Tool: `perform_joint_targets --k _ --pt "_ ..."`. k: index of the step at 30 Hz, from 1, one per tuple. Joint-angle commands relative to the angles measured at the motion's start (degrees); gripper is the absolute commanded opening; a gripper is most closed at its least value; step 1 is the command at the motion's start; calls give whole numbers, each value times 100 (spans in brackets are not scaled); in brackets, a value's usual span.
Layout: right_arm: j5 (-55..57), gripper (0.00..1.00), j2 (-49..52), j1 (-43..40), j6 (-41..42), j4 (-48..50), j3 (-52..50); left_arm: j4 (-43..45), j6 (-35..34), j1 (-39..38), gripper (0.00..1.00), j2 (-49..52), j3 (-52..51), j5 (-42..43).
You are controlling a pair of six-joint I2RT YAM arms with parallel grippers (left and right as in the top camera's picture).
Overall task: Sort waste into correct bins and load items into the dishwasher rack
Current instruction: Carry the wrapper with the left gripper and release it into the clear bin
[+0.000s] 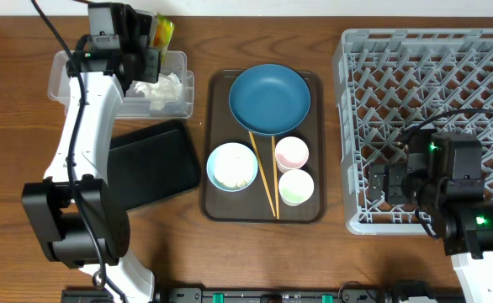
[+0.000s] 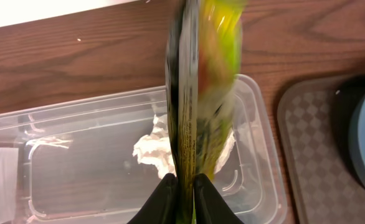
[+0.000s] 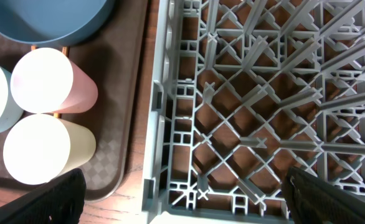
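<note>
My left gripper [image 2: 184,186] is shut on the yellow-orange snack wrapper [image 2: 201,81] and holds it upright above the clear tub [image 2: 20,124], also in the overhead view [image 1: 61,76]. The crumpled white tissue [image 2: 154,149] lies inside the tub. The flat black tray [image 1: 150,160] lies in front of the tub. On the brown serving tray [image 1: 221,206] sit the dark-blue bowl [image 1: 269,98], the light-blue bowl [image 1: 231,166], the pink cup [image 1: 291,153], the pale green cup [image 1: 295,187] and two chopsticks [image 1: 263,172]. My right gripper [image 3: 182,193] is open over the near-left corner of the grey rack [image 1: 432,84].
The brown serving tray lies between the black tray and the rack [image 3: 263,93]. The table's far edge runs just behind the tub. The cups [image 3: 45,81] stand close to the rack's left wall.
</note>
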Motion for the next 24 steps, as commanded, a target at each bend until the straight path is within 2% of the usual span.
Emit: perform_joint_targets --k 1,4,20,24 --pt "-22 99 -42 33 -2 -17 140 -4 11 57 15 94 46 -9" --pt "-22 99 -39 33 -2 -20 140 -17 11 55 25 94 46 -9" --pt "-22 99 -42 33 -4 -31 140 -160 13 55 29 94 46 -9" --pt "-22 99 -39 33 -4 -35 140 -223 11 55 34 94 46 -9"
